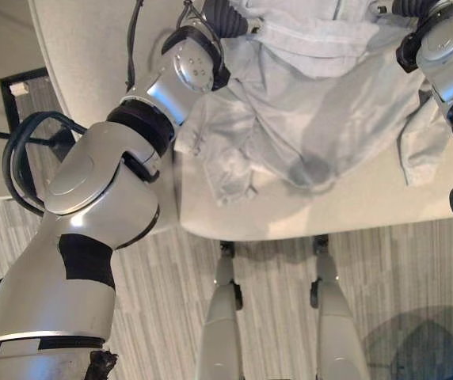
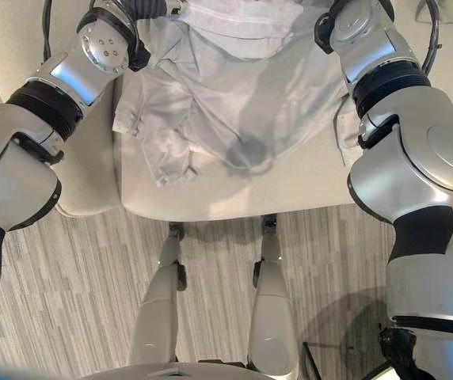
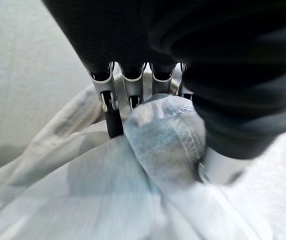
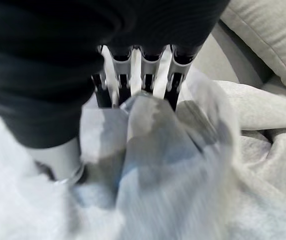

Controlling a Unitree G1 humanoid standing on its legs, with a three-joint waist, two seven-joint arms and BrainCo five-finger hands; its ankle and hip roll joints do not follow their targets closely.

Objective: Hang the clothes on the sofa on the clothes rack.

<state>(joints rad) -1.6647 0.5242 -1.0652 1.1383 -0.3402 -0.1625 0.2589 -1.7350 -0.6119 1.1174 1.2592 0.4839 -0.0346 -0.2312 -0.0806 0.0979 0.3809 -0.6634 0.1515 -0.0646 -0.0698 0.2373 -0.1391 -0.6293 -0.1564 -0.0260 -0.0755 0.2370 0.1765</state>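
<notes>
Cloth: garment bunching right against both wrist cameras.
Sofa: carrying the garment, spread across the seat.
Left hand: fingers curling round a fold.
Right hand: pinching another fold.
Progress: grasping only; lifting and hanging remaining, no rack visible.
Containers: none.

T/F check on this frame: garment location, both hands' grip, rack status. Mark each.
1. The pale grey garment lies on the sofa seat. True.
2. The left hand has cloth bunched in its curled fingers. True.
3. The right hand is open and clear of the fabric. False: its fingers are curled round a fold of the garment.
4. The garment already hangs on a rack. False: it is spread on the sofa.
</notes>
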